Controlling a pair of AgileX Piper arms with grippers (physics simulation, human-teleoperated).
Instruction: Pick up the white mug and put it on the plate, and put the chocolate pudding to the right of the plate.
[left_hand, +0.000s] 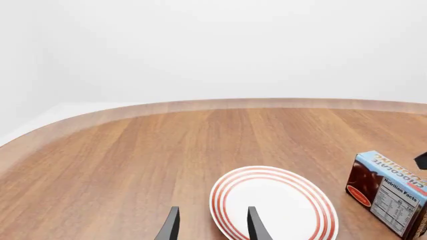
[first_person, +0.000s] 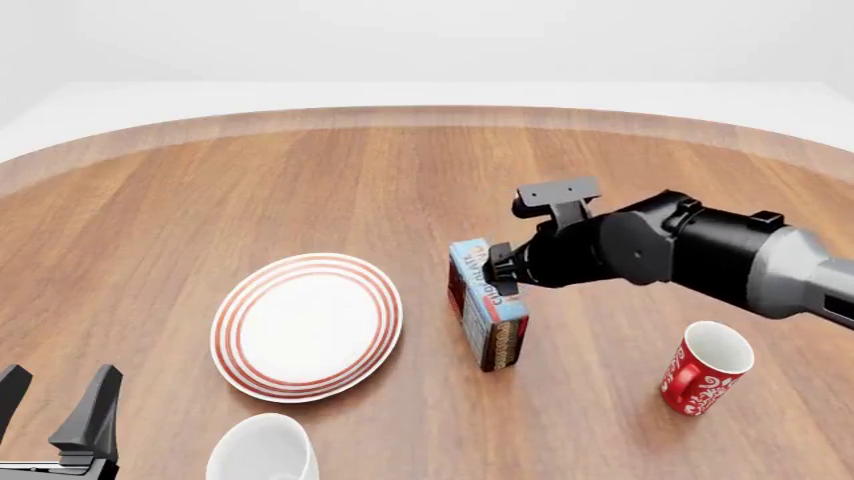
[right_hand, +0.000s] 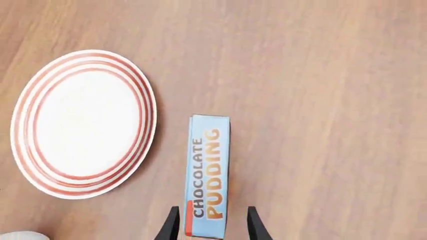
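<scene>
Front view: chocolate pudding (first_person: 489, 315) stands just right of the plate (first_person: 307, 326), right gripper (first_person: 503, 272) straddling its top — grip unconfirmed. White mug (first_person: 263, 449) off plate. Left wrist view: left gripper (left_hand: 212, 224) open, empty. Right wrist view: fingers flank the carton.

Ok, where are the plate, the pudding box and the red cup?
plate (first_person: 235, 330), front view, on its red-ringed rim.
chocolate pudding (right_hand: 209, 170), right wrist view, on its blue lettered top.
red mug (first_person: 694, 380), front view, on its patterned side.
</scene>
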